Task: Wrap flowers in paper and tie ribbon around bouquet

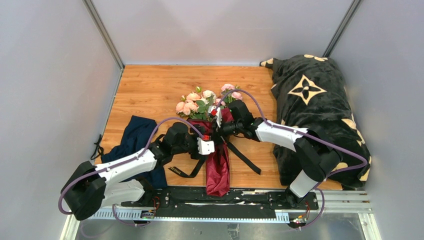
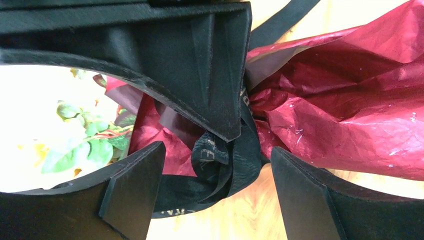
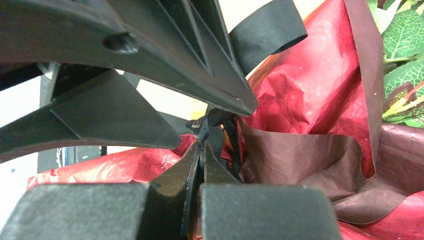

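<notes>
On the counter the bouquet lies, flowers already wrapped in paper, ribbon bunched round its waist. Right end effector clenches the ribbon there; left end effector stands open astride it, so seemingly only tightening the knot remains.

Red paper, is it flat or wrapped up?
Wrapped: the paper is gathered around the flowers, pinched in by the ribbon.
</notes>
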`<move>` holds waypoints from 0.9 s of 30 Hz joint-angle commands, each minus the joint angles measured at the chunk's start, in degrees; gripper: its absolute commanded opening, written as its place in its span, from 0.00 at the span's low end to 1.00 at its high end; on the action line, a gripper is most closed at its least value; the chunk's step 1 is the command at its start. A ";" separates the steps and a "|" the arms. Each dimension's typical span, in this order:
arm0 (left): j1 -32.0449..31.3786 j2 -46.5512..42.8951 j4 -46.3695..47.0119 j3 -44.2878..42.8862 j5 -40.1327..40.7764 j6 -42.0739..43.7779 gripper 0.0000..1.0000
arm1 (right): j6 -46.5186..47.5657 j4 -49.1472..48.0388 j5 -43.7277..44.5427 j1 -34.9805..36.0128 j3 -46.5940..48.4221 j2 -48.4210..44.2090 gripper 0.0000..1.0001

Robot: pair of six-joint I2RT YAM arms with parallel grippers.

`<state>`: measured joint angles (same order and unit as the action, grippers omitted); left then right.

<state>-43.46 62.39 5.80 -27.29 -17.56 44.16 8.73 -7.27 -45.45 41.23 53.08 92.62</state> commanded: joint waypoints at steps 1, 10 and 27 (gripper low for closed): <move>0.31 2.26 3.76 1.59 -0.54 0.70 0.88 | -0.42 2.16 -1.09 0.42 1.90 -1.79 0.00; 0.31 6.21 2.46 -0.75 -0.53 3.53 0.61 | -1.47 1.18 -1.97 0.07 2.23 -1.45 0.00; 0.08 5.91 12.45 0.22 11.33 -3.85 0.00 | -2.38 2.39 -1.20 -0.63 0.42 -2.86 0.00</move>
<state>-43.46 69.84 12.32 -26.79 -11.66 44.23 6.33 -6.24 -46.04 41.10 53.82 92.03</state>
